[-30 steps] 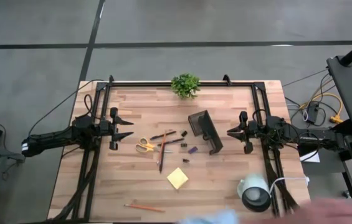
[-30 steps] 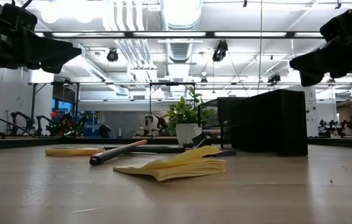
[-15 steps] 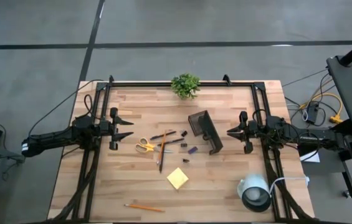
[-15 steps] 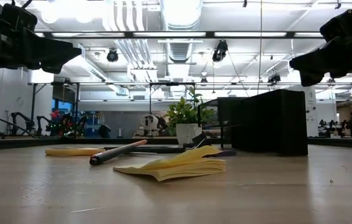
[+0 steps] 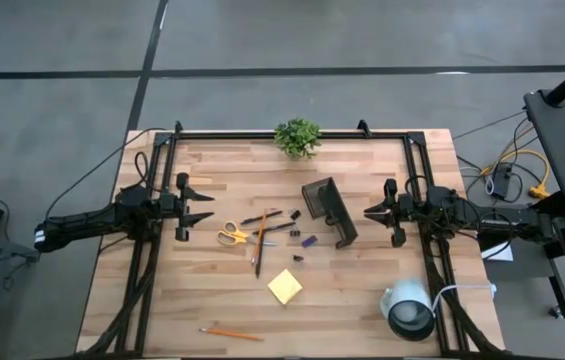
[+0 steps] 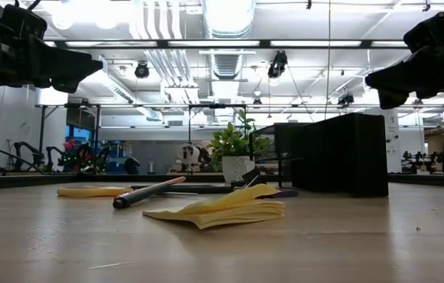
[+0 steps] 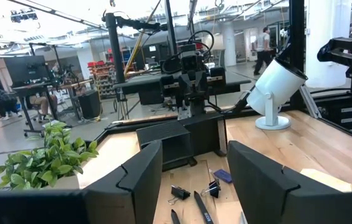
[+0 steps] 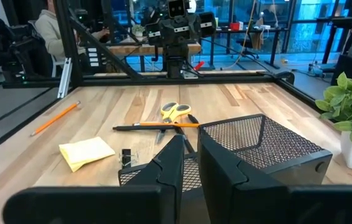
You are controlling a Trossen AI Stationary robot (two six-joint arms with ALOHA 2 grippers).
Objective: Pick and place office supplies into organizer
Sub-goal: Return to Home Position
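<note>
Scissors (image 5: 232, 234) and sticky pad (image 5: 284, 286) are left loose on the counter (image 5: 342, 290), left of the organizer (image 5: 329, 210). Left end effector (image 5: 205, 207), spread wide, and right end effector (image 5: 370, 211), drawn narrow, are parked empty at the sides, apparently as a home pose.

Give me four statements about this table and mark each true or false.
1. The yellow scissors lie on the table, outside the organizer. True.
2. The sticky-note pad sits inside the organizer. False: it lies on the bare wood, apart from it.
3. The left gripper holds a pencil. False: it is open and empty.
4. One orange pencil lies alone, away from the other supplies. True.
</note>
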